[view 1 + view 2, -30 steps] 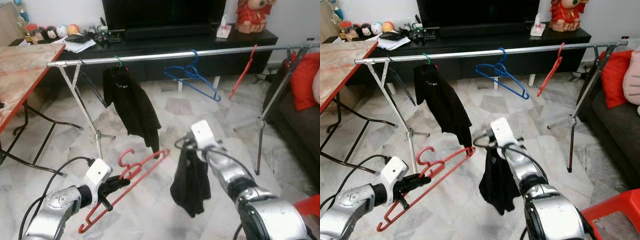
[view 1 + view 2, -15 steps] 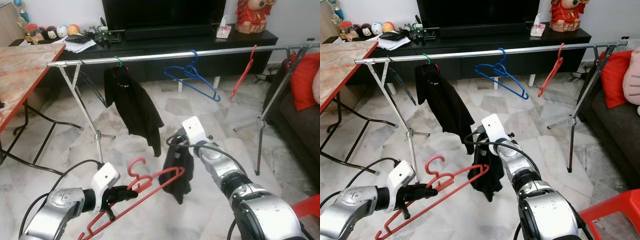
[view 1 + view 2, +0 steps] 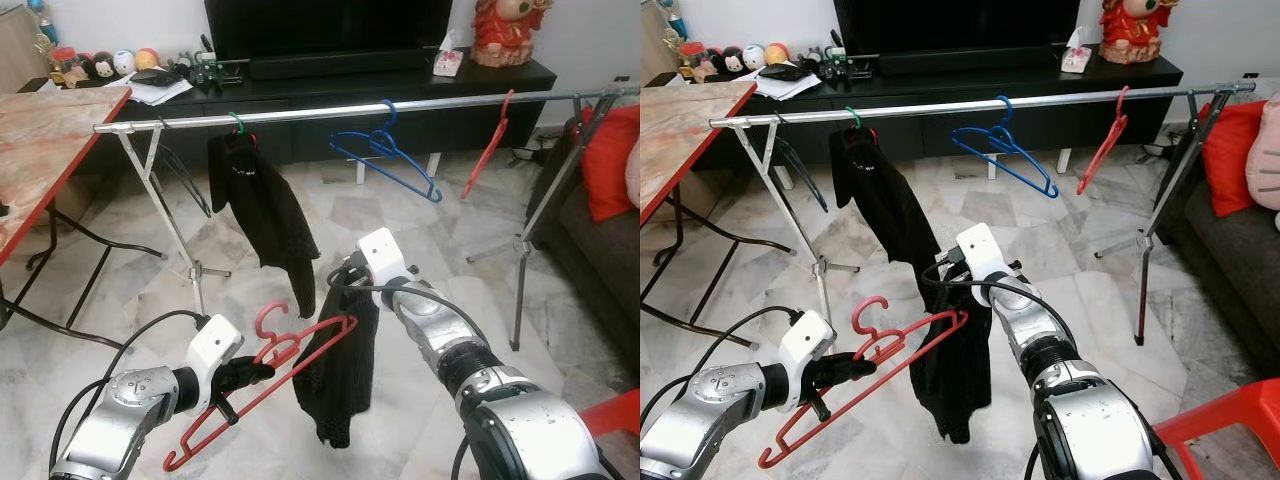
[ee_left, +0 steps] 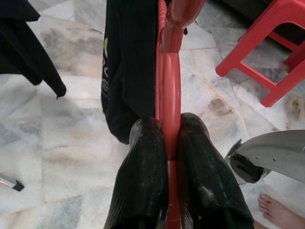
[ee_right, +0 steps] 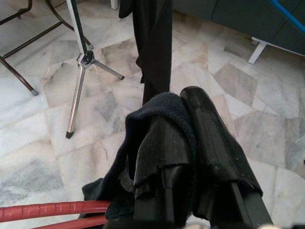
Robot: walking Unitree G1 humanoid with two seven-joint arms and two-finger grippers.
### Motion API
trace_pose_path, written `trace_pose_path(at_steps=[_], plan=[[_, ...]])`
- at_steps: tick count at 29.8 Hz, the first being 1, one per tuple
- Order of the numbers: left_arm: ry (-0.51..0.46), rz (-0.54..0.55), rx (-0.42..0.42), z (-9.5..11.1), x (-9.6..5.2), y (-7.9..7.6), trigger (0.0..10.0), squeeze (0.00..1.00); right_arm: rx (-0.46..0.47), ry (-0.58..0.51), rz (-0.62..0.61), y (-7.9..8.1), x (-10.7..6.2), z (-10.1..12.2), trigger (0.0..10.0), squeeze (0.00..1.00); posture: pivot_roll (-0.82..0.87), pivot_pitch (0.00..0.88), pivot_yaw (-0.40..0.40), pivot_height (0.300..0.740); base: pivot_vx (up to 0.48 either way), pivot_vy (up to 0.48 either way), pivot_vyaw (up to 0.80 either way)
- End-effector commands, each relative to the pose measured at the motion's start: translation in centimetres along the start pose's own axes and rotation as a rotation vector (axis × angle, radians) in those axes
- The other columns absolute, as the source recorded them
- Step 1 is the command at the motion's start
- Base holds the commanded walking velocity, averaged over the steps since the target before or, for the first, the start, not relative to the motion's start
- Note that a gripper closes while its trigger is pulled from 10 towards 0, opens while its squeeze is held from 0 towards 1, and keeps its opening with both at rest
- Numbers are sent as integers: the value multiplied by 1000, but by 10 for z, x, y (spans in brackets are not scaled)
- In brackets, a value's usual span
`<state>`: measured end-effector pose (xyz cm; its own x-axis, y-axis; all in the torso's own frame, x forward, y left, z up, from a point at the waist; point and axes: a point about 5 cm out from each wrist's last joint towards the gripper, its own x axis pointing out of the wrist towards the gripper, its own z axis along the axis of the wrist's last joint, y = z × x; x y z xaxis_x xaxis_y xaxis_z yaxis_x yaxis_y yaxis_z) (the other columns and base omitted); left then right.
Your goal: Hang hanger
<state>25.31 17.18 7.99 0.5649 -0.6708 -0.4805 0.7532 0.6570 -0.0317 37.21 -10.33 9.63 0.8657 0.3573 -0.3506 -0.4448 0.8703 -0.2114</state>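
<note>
My left gripper is shut on a red hanger that slants up to the right, low in front of me; the black fingers pinch its bar. My right gripper is shut on a black garment that hangs down behind the hanger's right end. In the right wrist view the cloth is bunched between the fingers, with the red hanger just below. Behind them runs a silver rail holding a black shirt on a green hanger, a blue hanger and a red hanger.
A wooden table with a red edge stands at the left. A black TV cabinet is behind the rail. A sofa with a red cushion is at the right, a red stool at the lower right. The rail's legs stand on the marble floor.
My right gripper has carried the black garment left to behind the red hanger's right end, where it now hangs longer. My left gripper has shifted the hanger slightly.
</note>
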Motion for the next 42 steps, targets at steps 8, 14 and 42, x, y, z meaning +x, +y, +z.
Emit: trace_pose_path(at_steps=[8, 14, 42], plan=[[22, 22, 7, -3, -7, 4, 10000, 0, 1, -2, -37, -8, -2, 2, 10000, 0, -50, 0, 55, 740, 0, 0, 0], [16, 26, 14, 0, -6, 5, 10000, 0, 3, 3, -48, -11, -2, 1, 10000, 0, -49, 0, 56, 740, 0, 0, 0], [-35, 40, 13, 13, 7, 6, 10000, 0, 1, -67, 64, 3, 2, 25, 10000, 0, -49, 0, 60, 740, 0, 0, 0]])
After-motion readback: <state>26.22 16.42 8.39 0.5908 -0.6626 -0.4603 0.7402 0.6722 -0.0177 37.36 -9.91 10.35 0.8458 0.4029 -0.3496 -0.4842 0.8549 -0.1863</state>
